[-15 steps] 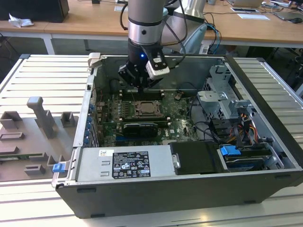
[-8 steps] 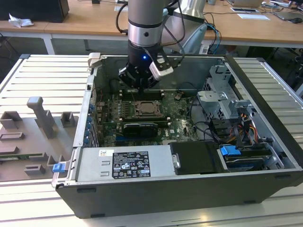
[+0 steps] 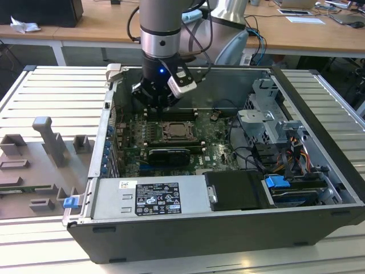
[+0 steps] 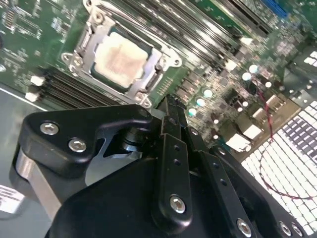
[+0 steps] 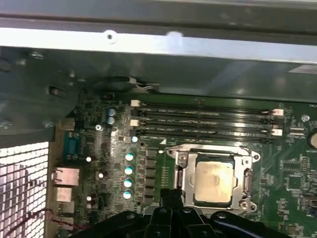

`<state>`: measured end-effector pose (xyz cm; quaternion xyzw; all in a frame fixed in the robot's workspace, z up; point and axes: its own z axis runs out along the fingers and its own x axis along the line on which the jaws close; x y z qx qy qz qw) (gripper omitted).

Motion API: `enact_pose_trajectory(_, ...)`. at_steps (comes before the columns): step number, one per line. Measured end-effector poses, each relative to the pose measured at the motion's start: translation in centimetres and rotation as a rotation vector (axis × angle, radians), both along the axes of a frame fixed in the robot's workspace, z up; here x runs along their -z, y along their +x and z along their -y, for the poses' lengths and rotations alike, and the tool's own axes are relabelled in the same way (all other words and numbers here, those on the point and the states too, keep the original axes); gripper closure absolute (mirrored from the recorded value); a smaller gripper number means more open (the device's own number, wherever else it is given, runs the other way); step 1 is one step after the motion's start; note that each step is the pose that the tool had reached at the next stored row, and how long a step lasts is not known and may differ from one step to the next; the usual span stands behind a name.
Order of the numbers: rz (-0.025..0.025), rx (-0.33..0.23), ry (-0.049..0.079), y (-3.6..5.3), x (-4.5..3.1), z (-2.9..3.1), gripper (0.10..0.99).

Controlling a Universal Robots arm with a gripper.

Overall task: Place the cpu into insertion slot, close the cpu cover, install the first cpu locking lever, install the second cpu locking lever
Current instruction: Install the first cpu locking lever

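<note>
- One small, flat, square cpu [image 5: 214, 182] with a pale silver-grey metal top lies seated in the square, thin-rimmed insertion slot [image 5: 180, 181]. It rests level, with nothing gripping it.
- One thin silver metal frame, the cpu cover [image 5: 213, 150], lies flat around the chip, whose top shows through the large square cut-out. I judge the cover closed. Whether either locking lever is latched I cannot tell.
- The green circuit board [image 5: 292, 168] surrounds the socket. Long, narrow black memory slots [image 5: 203, 121] run parallel to the chip's near edge, between it and the case wall.
- The black gripper [image 5: 173, 196] holds nothing, and its fingers [image 4: 171, 114] look clenched together, tips meeting.
- The key relation is that the chip sits just ahead of and below the fingertips, near but apart. In the exterior view the gripper [image 3: 161, 105] hangs above the board, slightly toward the exterior view's left of the socket. Being square, the chip has no long axis.
- The open dark grey computer case [image 3: 188, 228] stands on the slatted metal desk [image 3: 57, 91].
</note>
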<state>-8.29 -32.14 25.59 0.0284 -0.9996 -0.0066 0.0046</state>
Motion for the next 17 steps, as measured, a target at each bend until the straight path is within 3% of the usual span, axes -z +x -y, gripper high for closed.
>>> enact_pose_trajectory(7,0.003,0.0,0.0,-0.92,-0.43,-0.01,0.98)
enact_pose_trajectory(10,0.0046,0.0,0.0,-2.02,-0.43,-0.08,0.98)
enact_pose_trajectory(17,0.0048,0.0,0.001,-2.33,-0.39,-2.41,0.98)
